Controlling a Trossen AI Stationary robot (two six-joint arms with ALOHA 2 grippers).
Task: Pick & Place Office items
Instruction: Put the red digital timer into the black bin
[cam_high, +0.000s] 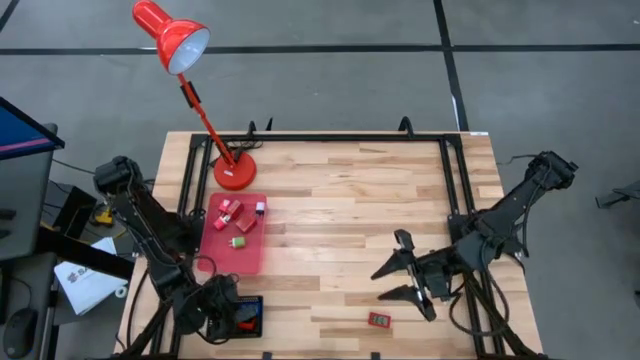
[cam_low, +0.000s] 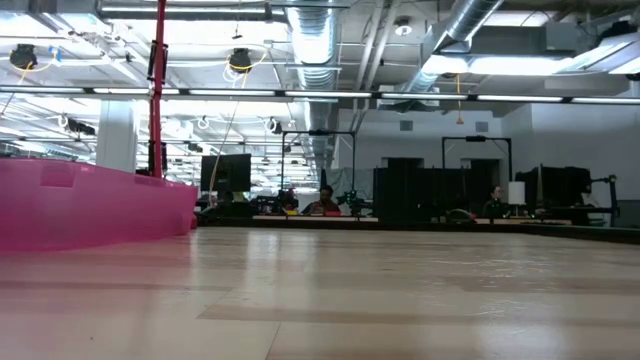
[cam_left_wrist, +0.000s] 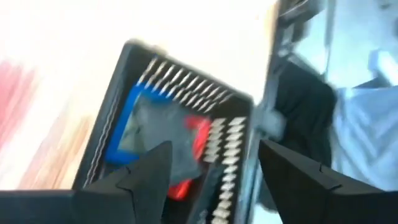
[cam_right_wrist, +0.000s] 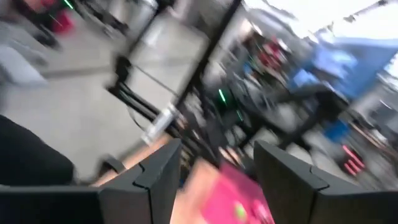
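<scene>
A red tray holds several small office items. The right gripper hangs spread open above the table near a lone red piece. The left gripper, open, hovers over a black tray, apparently empty-handed.

Large open robotics lab or workshop. Exposed ceiling ducts and strip lights overhead; rows of dark monitors and rig frames behind; people seated at far benches. Wooden surface on grey tiled floor.
</scene>
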